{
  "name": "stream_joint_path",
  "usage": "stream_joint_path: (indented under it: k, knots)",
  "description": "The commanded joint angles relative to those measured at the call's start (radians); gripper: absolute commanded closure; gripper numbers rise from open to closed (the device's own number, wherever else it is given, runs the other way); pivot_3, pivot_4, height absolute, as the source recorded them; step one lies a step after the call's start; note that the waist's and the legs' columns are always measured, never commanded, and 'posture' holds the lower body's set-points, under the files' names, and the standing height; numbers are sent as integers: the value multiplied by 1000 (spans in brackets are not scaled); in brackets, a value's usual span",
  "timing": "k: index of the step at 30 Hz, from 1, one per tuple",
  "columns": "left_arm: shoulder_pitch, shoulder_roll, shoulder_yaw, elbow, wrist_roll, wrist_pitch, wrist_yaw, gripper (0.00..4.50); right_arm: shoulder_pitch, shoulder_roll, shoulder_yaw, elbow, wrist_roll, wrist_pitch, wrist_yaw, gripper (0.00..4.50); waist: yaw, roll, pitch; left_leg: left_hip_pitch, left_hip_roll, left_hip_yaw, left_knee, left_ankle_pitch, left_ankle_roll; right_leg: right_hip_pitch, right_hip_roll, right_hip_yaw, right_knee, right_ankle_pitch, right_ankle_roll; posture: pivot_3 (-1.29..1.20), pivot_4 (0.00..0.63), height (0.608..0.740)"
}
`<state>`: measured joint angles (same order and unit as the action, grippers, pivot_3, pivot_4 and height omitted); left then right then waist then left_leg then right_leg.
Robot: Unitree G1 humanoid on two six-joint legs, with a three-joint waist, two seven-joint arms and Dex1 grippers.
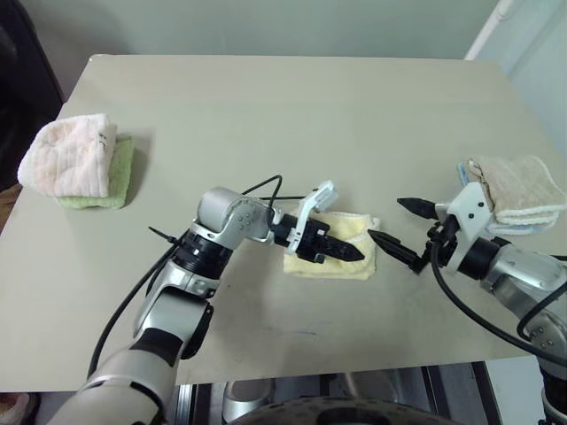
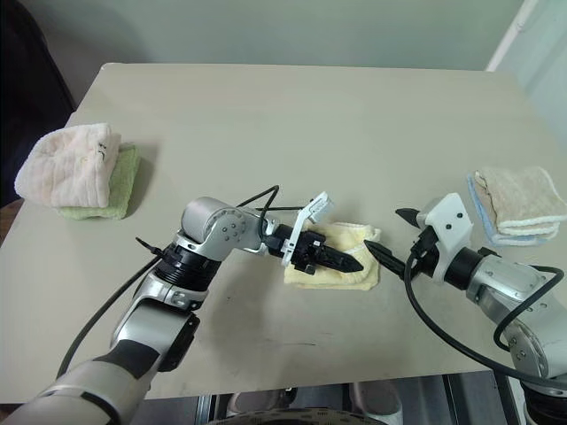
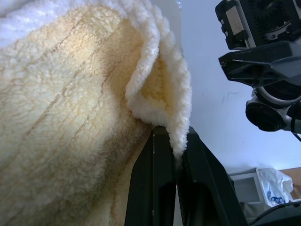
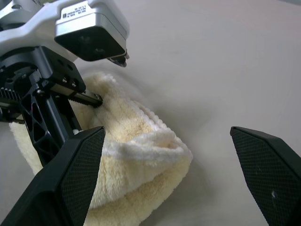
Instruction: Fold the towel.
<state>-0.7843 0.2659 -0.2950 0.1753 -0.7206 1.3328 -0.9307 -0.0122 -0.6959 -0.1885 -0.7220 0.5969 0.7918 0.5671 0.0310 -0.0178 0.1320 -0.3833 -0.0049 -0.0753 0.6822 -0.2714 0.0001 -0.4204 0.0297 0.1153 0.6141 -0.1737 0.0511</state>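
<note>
Most of the folding looks done: the towel (image 1: pixel 341 251) lies as a small layered packet near table (image 1: pixel 266 106) centre. Left gripper (image 1: pixel 341 251) pinches its edge; right gripper (image 1: pixel 403 228), at three o'clock, stands wide, empty. Release remains.

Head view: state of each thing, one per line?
towel: pale yellow, folded on the table, one edge pinched by left gripper
left gripper: shut on towel
right gripper: open, beside towel, holding nothing
pink-white towel: folded, stacked on green towel
beige towel: folded, on blue-white towel
</note>
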Motion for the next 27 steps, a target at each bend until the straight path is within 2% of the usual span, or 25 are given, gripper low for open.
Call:
stream_joint_path:
  k: [1, 4, 5, 7, 17, 21, 24, 27]
  knots:
    - [-7, -25, 26, -25, -14, 17, 15, 4466, -11, -15, -34, -30, 8, -18, -3, 0, 0, 0, 0, 0, 0, 0, 0, 0, 0, 1, 0, 0, -2, 0, 0, 0, 150, 740]
    - [1, -31, 12, -27, 9, -2, 31, 4466, -9, -18, -40, -31, 10, -19, -2, 0, 0, 0, 0, 0, 0, 1, 0, -1, 2, 2, -1, 0, -4, 1, 0, 0, 150, 740]
    - [2, -34, 13, -24, 11, -4, 34, 3985, -9, -18, -42, -31, 11, -19, -3, 0, 0, 0, 0, 0, 0, 1, 0, -1, 2, 2, -1, 0, -4, 1, 0, 0, 150, 740]
    - [7, -34, 11, -27, 12, -7, 34, 3435, -9, -19, -45, -30, 11, -20, -4, 0, 1, 0, 0, 0, 0, 1, 0, -2, 3, 2, -1, 0, -4, 2, 0, 0, 150, 740]
    - [9, -32, 47, -75, -3, -39, 43, 14, -17, -18, -71, -28, 25, -16, -7, 0, 1, 0, 0, 0, 0, 2, 0, -2, 3, 2, -2, 0, -4, 1, 1, 0, 150, 740]
    - [23, -30, 183, -187, -88, 6, 79, 14, -18, -18, -89, -32, 32, -12, -13, 0, 0, 0, 0, 0, 0, 2, 1, -2, 3, 1, -2, 0, -4, 1, 1, 0, 150, 740]
    - [47, -25, 232, -230, -101, -34, 93, 14, -16, -18, -98, -28, 38, -10, -13, 0, 0, 0, 0, 0, 0, 3, 1, -2, 3, 1, -2, 0, -4, 1, 1, 0, 150, 740]
    - [50, 6, 308, -257, -163, -48, 51, 14, -29, -17, -102, -22, 53, -8, -8, 0, 0, 0, 0, 0, 0, 3, 1, -2, 3, 1, -2, 0, -4, 1, 1, 0, 150, 740]
